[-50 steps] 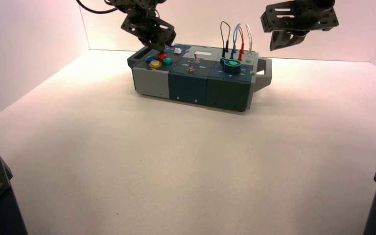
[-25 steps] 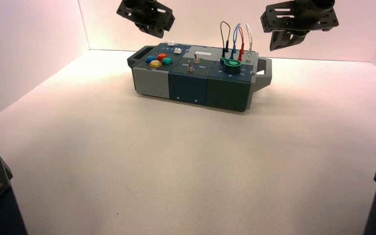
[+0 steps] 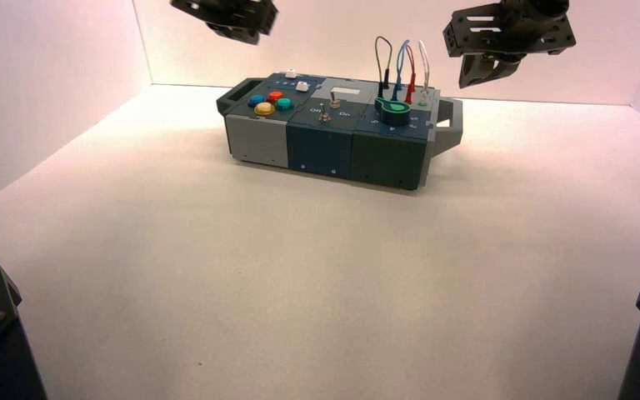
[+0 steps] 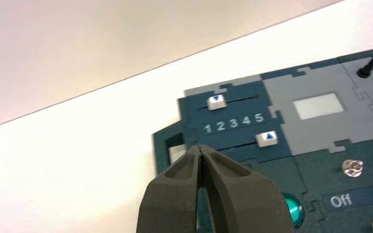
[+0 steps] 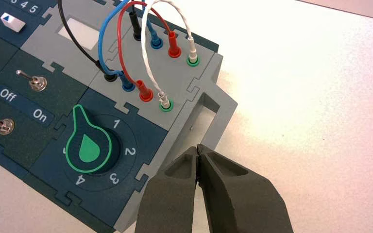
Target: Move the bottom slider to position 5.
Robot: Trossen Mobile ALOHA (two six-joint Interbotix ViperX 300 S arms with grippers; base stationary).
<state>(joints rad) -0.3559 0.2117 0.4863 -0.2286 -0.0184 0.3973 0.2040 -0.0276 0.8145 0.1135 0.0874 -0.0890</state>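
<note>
The bottom slider (image 4: 267,138) is a small white knob with a blue arrow; in the left wrist view it sits at the slot's end by the printed 5. It also shows in the high view (image 3: 302,86) and the right wrist view (image 5: 10,22). The other slot's white knob (image 4: 216,102) sits near the 1 and 2. My left gripper (image 3: 237,33) hangs shut and empty in the air above the box's left end, clear of the box (image 3: 325,146). Its closed tips show in the left wrist view (image 4: 201,148). My right gripper (image 3: 472,79) is shut and parked above the right end.
Coloured round buttons (image 3: 270,102) sit in front of the sliders. Two toggle switches (image 5: 38,83) marked Off/On stand mid-box. A green knob (image 5: 88,145) and looped wires (image 3: 400,62) are at the right end, by the grey handle (image 5: 213,114).
My left gripper has risen from the slider area and moved up and left, away from the box. The right arm has not moved.
</note>
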